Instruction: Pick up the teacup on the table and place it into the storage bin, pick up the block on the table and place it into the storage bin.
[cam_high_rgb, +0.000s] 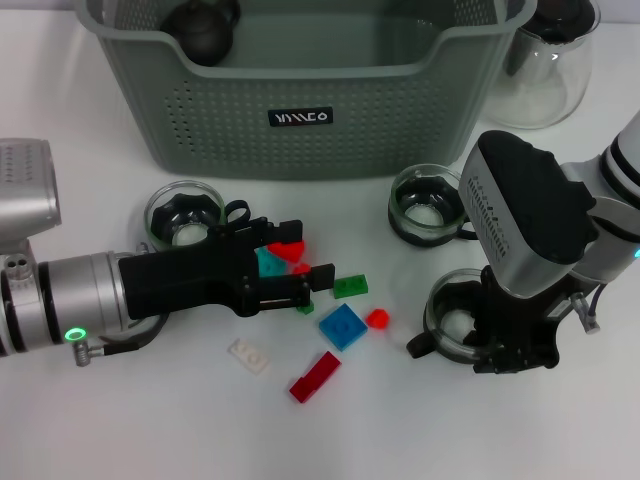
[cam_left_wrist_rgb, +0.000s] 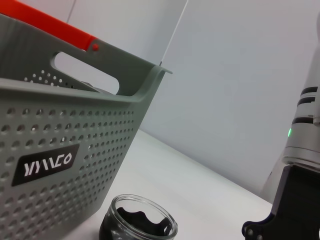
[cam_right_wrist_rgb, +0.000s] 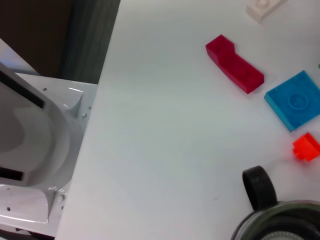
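The grey-green storage bin stands at the back, with a dark round object inside its left corner. Three glass teacups with black inserts stand on the table: one at the left, one right of centre and one at the front right. My right gripper hangs right over that front-right teacup. My left gripper hovers open above loose blocks, with a red block and a teal block below its fingers.
More blocks lie at the centre front: green, blue, small red, white and dark red. A clear glass jug stands right of the bin. The left wrist view shows the bin wall close by.
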